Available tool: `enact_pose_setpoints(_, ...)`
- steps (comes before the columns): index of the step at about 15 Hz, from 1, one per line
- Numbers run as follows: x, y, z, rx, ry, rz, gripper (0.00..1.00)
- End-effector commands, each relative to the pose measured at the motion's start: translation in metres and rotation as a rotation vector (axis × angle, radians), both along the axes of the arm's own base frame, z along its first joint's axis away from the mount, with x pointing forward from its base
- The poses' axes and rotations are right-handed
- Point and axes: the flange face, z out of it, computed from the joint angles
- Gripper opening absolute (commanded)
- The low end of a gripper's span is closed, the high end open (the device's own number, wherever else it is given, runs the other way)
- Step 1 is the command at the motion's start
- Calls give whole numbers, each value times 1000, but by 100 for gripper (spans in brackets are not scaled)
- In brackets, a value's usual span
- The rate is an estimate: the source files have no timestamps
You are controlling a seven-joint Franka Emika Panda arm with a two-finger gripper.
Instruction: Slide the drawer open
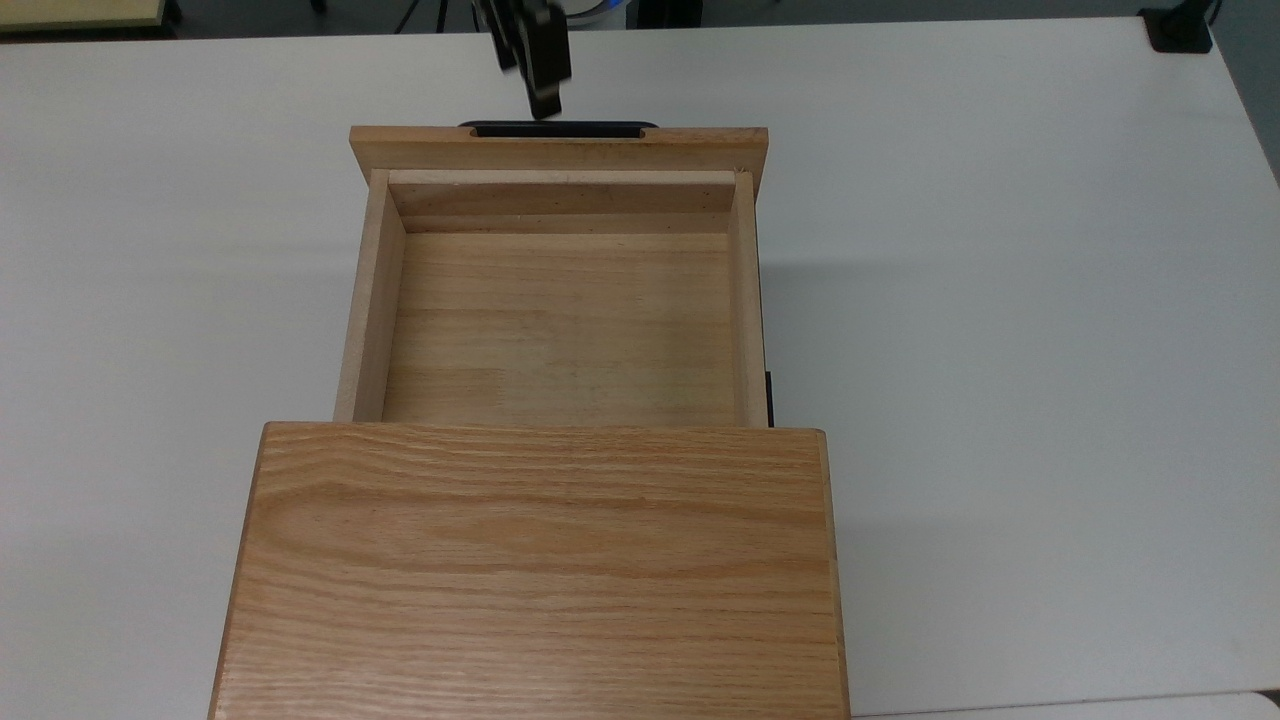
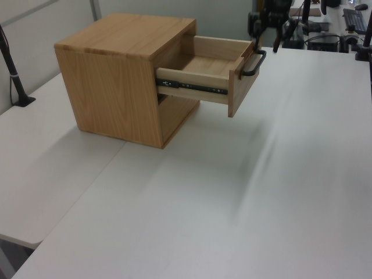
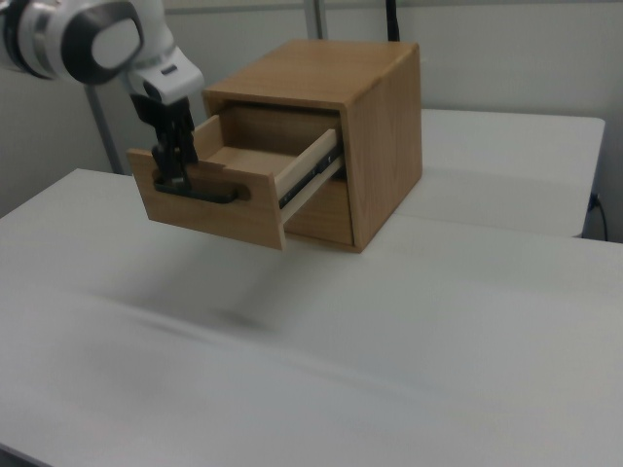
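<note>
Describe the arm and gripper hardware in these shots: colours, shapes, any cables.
The arm has glossy white rounded shells with a grey circular joint cap and dark bands between segments. Below it sits a black wrist block. The gripper is black, with slim straight fingers that look like narrow flat bars in the top view. No cables or markings can be made out.

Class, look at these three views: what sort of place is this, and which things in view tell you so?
Probably a robotics lab or office workspace: a robot arm works at a wooden cabinet with its drawer open, on a plain white table, with desks holding equipment behind.
</note>
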Motion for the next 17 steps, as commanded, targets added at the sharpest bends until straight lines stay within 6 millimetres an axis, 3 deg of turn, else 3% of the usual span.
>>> enact_pose_setpoints(1, -26, -2, 42, -59, -7, 236, 100)
enact_pose_setpoints(5, -46, 5, 52, -115, 73, 587, 100)
enact_pose_setpoints(7, -45, 8, 46, -144, 85, 863, 100)
enact_pose_setpoints(10, -29, 12, 25, -261, 142, 1085, 100)
enact_pose_setpoints(14, -1, 2, 33, -277, 109, 1144, 100)
enact_pose_setpoints(17, -7, 6, 32, -241, 138, 1143, 100)
